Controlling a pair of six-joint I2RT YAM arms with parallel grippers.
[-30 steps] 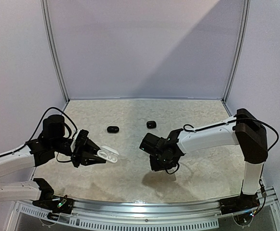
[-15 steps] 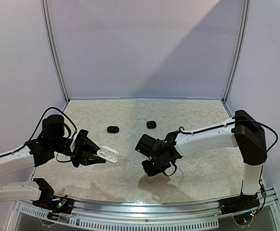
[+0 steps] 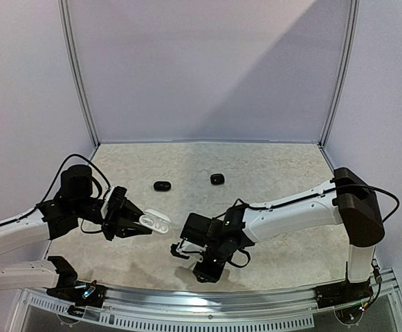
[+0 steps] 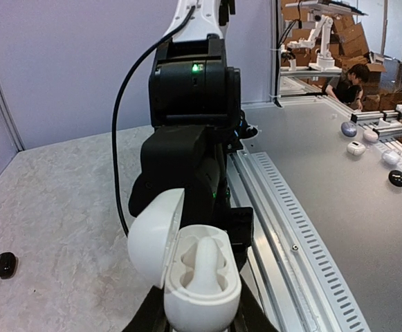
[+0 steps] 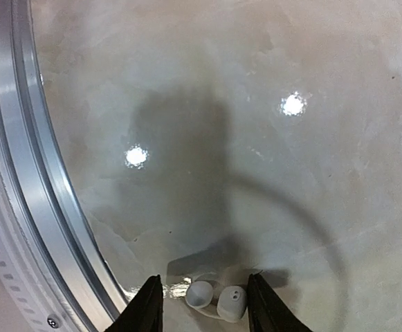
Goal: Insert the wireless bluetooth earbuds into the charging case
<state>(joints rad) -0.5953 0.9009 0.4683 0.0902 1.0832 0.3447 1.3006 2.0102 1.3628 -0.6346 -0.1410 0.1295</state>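
My left gripper [image 3: 140,225] is shut on the base of a white charging case [image 3: 156,222] and holds it above the table with its lid open. In the left wrist view the case [image 4: 201,277] fills the bottom, lid [image 4: 152,238] swung left. My right gripper [image 3: 181,250] is low near the front edge, just right of the case. Its jaws are open in the right wrist view [image 5: 204,280], and a white earbud [image 5: 218,301] sits between them, touching neither finger. Two black charging cases lie further back; one shows in the left wrist view [image 4: 5,264].
A metal rail [image 3: 207,294] runs along the front edge, close to my right gripper, and shows at the left of the right wrist view [image 5: 21,173]. Wall panels [image 3: 207,69] close the back and sides. The right arm's black wrist [image 4: 187,138] stands just right of the case.
My right gripper has swung left and toward the front edge, coming closer to the case. My left gripper and the case have not moved.
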